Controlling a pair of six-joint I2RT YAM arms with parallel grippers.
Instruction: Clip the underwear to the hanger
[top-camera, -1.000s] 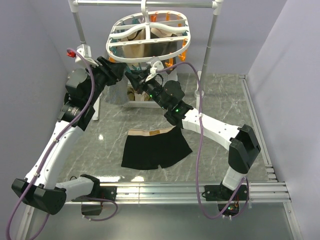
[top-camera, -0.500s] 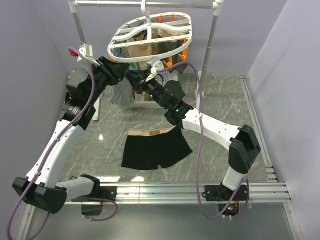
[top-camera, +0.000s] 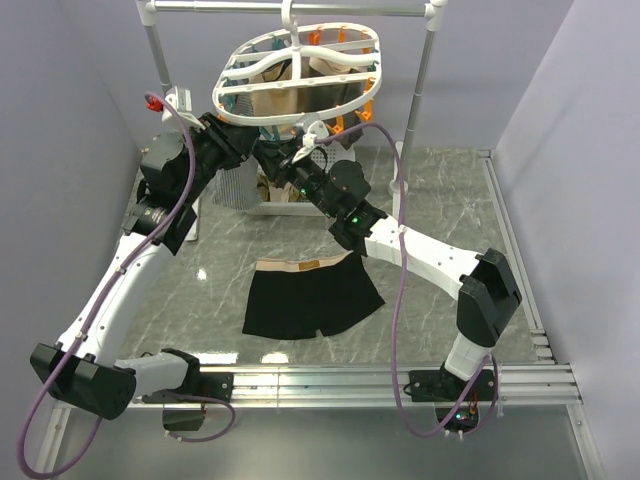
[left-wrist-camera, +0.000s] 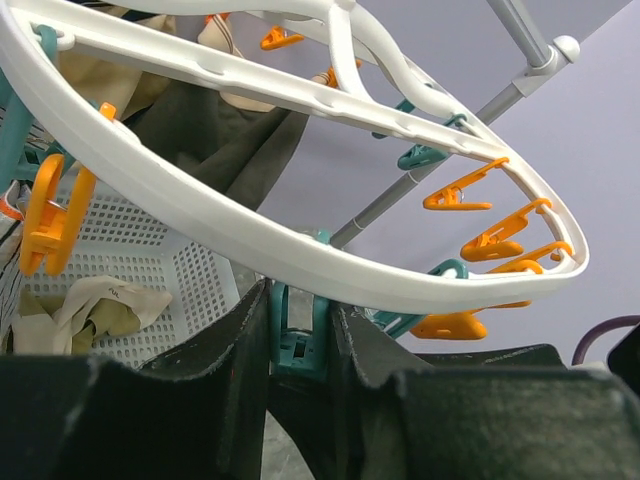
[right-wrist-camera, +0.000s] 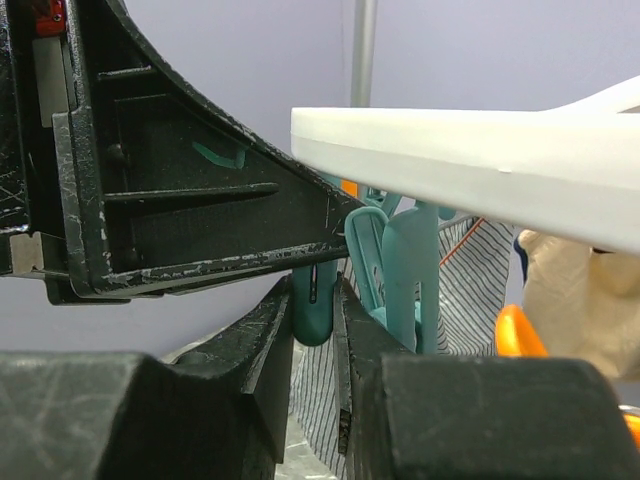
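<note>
Fingers of the left gripper pressed from both sides on a teal clothespin dangling under the rim of the hanger, narrowed onto it with no gap showing. Close by, the right gripper was likewise pinched on the tail of a teal pin under the same white frame. Whether the two arms had one pin or two neighbouring ones could not be told from the wrist views. Neither gripper held any cloth.

Under the frame hung beige garments, and the white basket stood below them. The underwear lay flat on the tabletop, well apart from both grippers and nearer the arm bases, its tan waistband turned toward the hanger, with nothing touching it.

By my judgement the task was at an early stage. A clothespin was being readied, but the underwear had not been lifted, brought to the frame or clipped. What was left was to pick up the garment, raise its waistband to an opened pin, and let the pin close on it.
</note>
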